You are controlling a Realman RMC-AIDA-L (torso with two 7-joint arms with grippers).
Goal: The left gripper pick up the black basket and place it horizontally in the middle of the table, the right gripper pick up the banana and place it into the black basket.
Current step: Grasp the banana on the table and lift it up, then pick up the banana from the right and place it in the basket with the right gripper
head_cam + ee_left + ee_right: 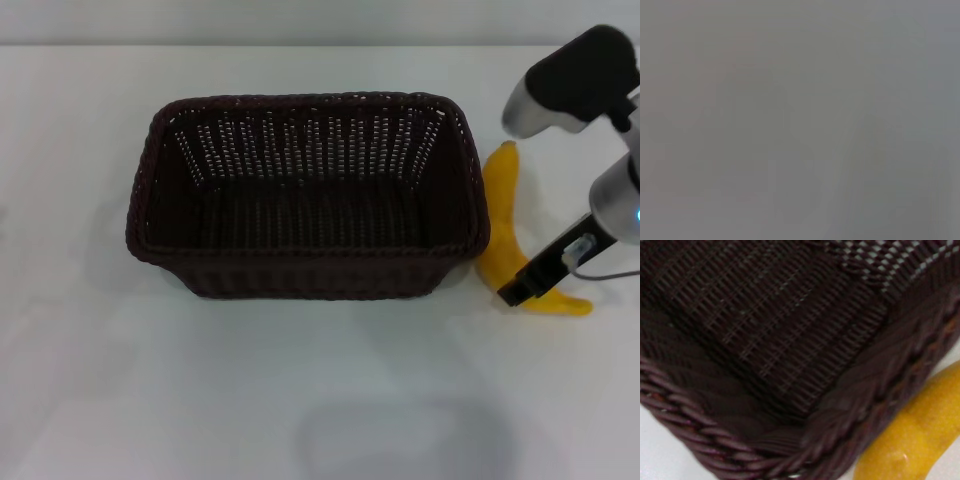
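The black basket (300, 280) stands upright and lengthwise across the middle of the white table (250, 400), with nothing inside it. The yellow banana (500, 200) lies on the table just off the basket's right end, close to its rim. My right gripper (527, 283) is down over the near part of the banana. The right wrist view shows the basket's braided rim (705, 435) and inner wall from very close, with the banana (920, 435) just outside it. My left gripper is out of view; the left wrist view shows only plain grey.
My right arm's pale wrist housing (575, 85) hangs above the table's right side, beyond the banana. A faint shadow (400, 440) lies on the table in front of the basket.
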